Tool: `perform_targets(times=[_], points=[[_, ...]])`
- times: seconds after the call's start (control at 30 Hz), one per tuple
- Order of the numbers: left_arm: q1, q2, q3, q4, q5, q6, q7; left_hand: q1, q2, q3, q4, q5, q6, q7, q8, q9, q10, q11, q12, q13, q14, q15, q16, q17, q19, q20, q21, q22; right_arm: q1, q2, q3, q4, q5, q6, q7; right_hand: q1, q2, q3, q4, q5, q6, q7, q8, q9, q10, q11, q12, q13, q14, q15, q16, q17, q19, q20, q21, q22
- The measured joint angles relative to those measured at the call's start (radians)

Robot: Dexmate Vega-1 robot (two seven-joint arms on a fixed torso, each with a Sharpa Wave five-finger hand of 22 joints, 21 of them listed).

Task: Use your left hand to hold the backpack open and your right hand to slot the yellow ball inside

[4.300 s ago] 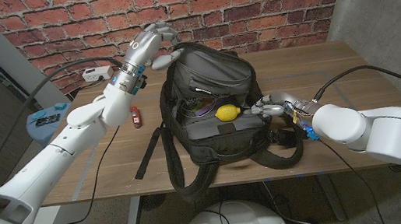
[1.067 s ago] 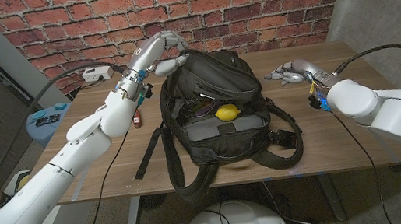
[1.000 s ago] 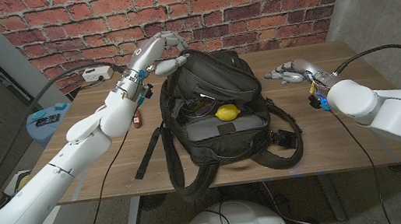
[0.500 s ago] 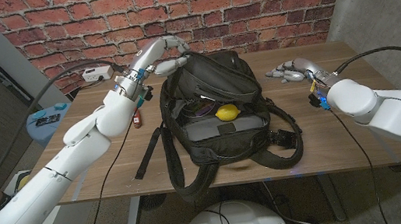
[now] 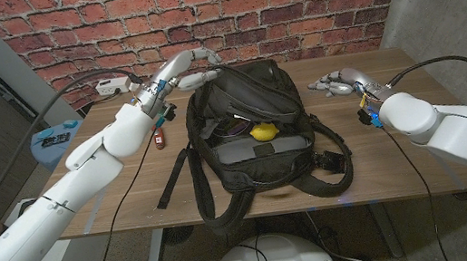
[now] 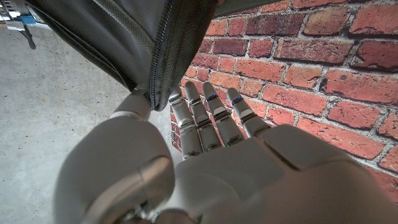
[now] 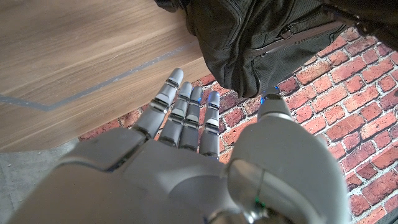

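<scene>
With the yellow ball (image 5: 262, 131) already lying in the backpack (image 5: 256, 127) mouth at frame centre, my empty right hand (image 5: 337, 84) spread at right, my left hand (image 5: 191, 66) pinching its top edge, releasing carelessly could tip it out.

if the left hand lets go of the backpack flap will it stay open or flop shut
Probably sags: the backpack is soft black fabric, its flap creased near the left hand. It likely won't tip, since it lies broad on the table. The yellow ball sits nested in the opening and seems unlikely to roll out.
</scene>
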State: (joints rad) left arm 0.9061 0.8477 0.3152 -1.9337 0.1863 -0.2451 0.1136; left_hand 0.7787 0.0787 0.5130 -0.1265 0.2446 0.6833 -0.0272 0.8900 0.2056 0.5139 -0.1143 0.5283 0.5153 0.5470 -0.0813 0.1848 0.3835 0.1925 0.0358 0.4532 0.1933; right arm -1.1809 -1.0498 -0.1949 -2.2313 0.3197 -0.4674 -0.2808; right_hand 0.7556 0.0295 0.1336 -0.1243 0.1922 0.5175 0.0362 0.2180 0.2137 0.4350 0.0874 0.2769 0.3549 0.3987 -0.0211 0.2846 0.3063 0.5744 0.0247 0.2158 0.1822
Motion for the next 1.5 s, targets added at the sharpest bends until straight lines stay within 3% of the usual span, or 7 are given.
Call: perform_targets(times=[0.23, 0.33, 0.5, 0.6, 0.8, 1.03, 1.5], points=[[-0.001, 0.014, -0.002, -0.005, -0.055, 0.010, -0.046, -0.046, -0.013, 0.001, 0.005, 0.007, -0.052, 0.014, -0.056, -0.015, -0.058, 0.026, -0.053, -0.025, -0.065, 0.023, 0.000, -0.029, -0.016, 0.006, -0.006, 0.000, 0.003, 0.010, 0.000, 0.022, 0.011, 0.021, 0.006, 0.000, 0.000, -0.003, -0.003, -0.004, -0.009, 0.009, -0.004, 0.000, -0.006, -0.006, -0.008, -0.006, -0.015, 0.000, -0.011, -0.005, -0.011, -0.011, 0.000, -0.001], [-0.008, 0.019, -0.002, -0.005, -0.095, 0.017, -0.081, -0.080, -0.018, -0.006, 0.011, 0.007, -0.108, 0.019, -0.110, -0.021, -0.110, 0.052, -0.097, -0.049, -0.122, 0.048, -0.002, -0.057, -0.024, 0.013, -0.010, 0.000, 0.006, 0.018, 0.000, 0.035, 0.018, 0.039, 0.009, 0.000, 0.000, -0.003, -0.003, -0.004, -0.009, 0.009, -0.004, 0.000, -0.018, -0.003, -0.017, -0.007, -0.023, 0.009, -0.011, -0.008, -0.013, -0.008, -0.004, -0.001], [-0.029, 0.030, 0.010, 0.003, -0.200, 0.030, -0.171, -0.122, -0.029, -0.013, 0.004, 0.011, -0.196, -0.011, -0.212, -0.024, -0.186, 0.096, -0.168, -0.099, -0.226, 0.086, -0.007, -0.121, -0.058, 0.025, -0.037, -0.003, 0.015, 0.033, 0.000, 0.062, 0.027, 0.057, 0.015, -0.005, 0.005, -0.003, -0.003, -0.004, -0.022, 0.014, -0.008, 0.000, -0.029, 0.007, -0.026, -0.014, -0.043, 0.022, -0.022, -0.013, -0.031, 0.009, -0.012, -0.001], [-0.041, 0.034, 0.017, 0.009, -0.233, 0.034, -0.201, -0.129, -0.032, -0.014, 0.003, 0.011, -0.226, -0.021, -0.249, -0.024, -0.215, 0.103, -0.194, -0.118, -0.264, 0.094, -0.007, -0.146, -0.070, 0.023, -0.048, -0.007, 0.021, 0.042, -0.002, 0.076, 0.034, 0.071, 0.018, -0.005, 0.005, -0.003, -0.003, -0.004, -0.032, 0.010, -0.008, 0.000, -0.034, 0.012, -0.034, -0.017, -0.047, 0.025, -0.026, -0.014, -0.033, 0.011, -0.012, -0.001], [-0.058, 0.041, 0.030, 0.021, -0.298, 0.040, -0.259, -0.144, -0.028, -0.021, 0.001, 0.011, -0.254, -0.021, -0.286, -0.024, -0.234, 0.109, -0.212, -0.137, -0.287, 0.103, -0.007, -0.169, -0.084, 0.023, -0.058, -0.008, 0.032, 0.062, -0.009, 0.106, 0.045, 0.094, 0.021, -0.014, 0.005, -0.003, -0.002, -0.004, -0.037, 0.016, -0.015, 0.000, -0.039, 0.007, -0.034, -0.021, -0.047, 0.025, -0.030, -0.014, -0.035, 0.013, -0.012, -0.001], [-0.086, 0.049, 0.050, 0.046, -0.371, 0.040, -0.321, -0.238, -0.028, -0.059, 0.039, -0.005, -0.311, -0.027, -0.356, -0.024, -0.271, 0.131, -0.248, -0.168, -0.343, 0.123, -0.007, -0.186, -0.115, 0.033, -0.090, -0.012, 0.043, 0.082, -0.016, 0.137, 0.061, 0.129, 0.022, -0.019, 0.008, -0.005, 0.000, -0.004, -0.037, 0.016, -0.015, 0.000, -0.039, 0.007, -0.041, -0.021, -0.047, 0.025, -0.030, -0.019, -0.035, 0.013, -0.012, -0.001], [-0.108, 0.066, 0.063, 0.058, -0.482, 0.040, -0.404, -0.266, -0.010, -0.062, 0.048, -0.016, -0.359, -0.029, -0.403, -0.024, -0.295, 0.144, -0.266, -0.187, -0.369, 0.142, -0.007, -0.193, -0.127, 0.037, -0.106, -0.012, 0.052, 0.104, -0.025, 0.169, 0.077, 0.155, 0.014, -0.019, 0.008, -0.005, 0.000, -0.004, -0.037, 0.016, -0.015, 0.000, -0.039, 0.007, -0.042, -0.030, -0.047, 0.025, -0.030, -0.023, -0.034, 0.013, -0.012, -0.001]])
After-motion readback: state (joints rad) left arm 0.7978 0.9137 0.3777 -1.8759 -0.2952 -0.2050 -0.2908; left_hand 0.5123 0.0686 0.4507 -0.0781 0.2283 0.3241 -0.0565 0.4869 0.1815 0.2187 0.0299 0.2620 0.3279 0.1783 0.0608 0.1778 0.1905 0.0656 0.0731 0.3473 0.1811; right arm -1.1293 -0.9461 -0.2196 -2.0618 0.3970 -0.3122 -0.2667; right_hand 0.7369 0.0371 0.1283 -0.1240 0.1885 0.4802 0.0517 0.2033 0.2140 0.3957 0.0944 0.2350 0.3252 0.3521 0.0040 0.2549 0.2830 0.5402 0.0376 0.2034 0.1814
